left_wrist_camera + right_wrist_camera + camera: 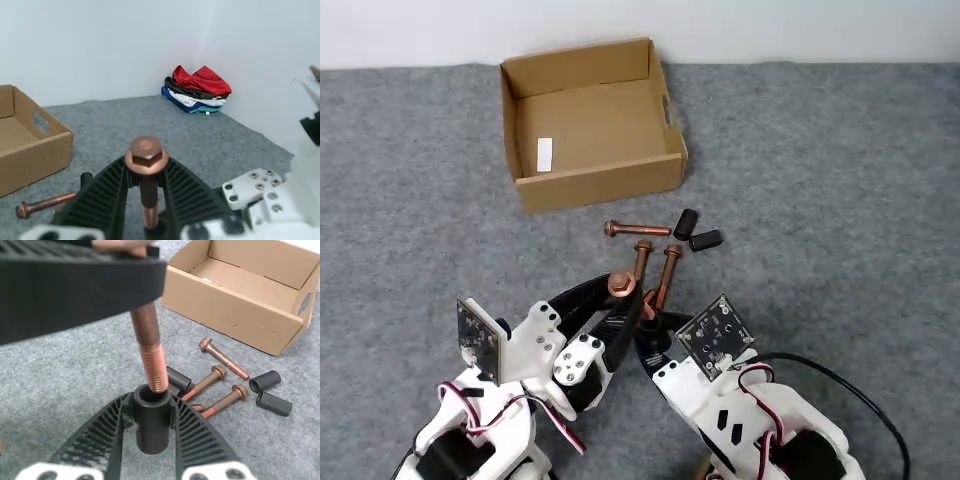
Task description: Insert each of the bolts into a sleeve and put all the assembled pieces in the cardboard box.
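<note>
- Two end effectors meet before the cardboard box (600,188), aligned for insertion.
- Left end effector (146,167): clamped on bolt (145,150), threads downward.
- Right end effector (150,401): clamped on sleeve (151,427), mouth up at bolt tip.
- Loose bolts (641,258), loose sleeves (705,240): on carpet (840,180) nearer the box, unpaired.

arms (790,420): white shells | gripper fingers (100,200): black, ribbed | cables (758,385): red, white, black | screws (260,176): silver

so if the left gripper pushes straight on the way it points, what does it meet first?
Ahead of the left gripper looks free: just carpet. But the tip of its bolt sits at the mouth of the sleeve in the right gripper, so it'd likely catch that rim first.
</note>
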{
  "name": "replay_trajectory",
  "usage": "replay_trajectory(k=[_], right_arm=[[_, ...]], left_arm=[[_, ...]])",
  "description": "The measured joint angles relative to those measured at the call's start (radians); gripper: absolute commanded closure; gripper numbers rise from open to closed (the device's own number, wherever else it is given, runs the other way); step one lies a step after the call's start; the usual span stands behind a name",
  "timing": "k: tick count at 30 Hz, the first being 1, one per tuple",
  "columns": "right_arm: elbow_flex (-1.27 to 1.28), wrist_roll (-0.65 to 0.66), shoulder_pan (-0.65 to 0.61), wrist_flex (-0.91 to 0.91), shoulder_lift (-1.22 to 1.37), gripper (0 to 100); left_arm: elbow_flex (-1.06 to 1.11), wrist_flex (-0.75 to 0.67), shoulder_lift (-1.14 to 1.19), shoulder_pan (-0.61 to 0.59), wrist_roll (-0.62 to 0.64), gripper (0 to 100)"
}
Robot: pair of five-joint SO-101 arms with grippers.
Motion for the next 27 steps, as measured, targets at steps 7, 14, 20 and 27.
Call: replay_trajectory(k=[7, 14, 20, 27], right_arm=[[0.0, 0.0, 0.003, 0.0, -0.002, 99.0], [0.0, 0.003, -0.002, 0.0, -0.006, 99.0], [0.0, 0.04, -0.002, -0.049, -0.002, 99.0], [0.002, 0.104, -0.002, -0.071, 0.0, 99.0]], left_arm=[[-0.006, 0.014, 0.002, 0.041, 0.0, 99], [-0.008, 0.041, 0.006, 0.072, -0.002, 99], [-0.002, 0.106, 0.006, 0.072, -0.002, 99], [0.064, 0.133, -0.003, 0.08, -0.087, 94]])
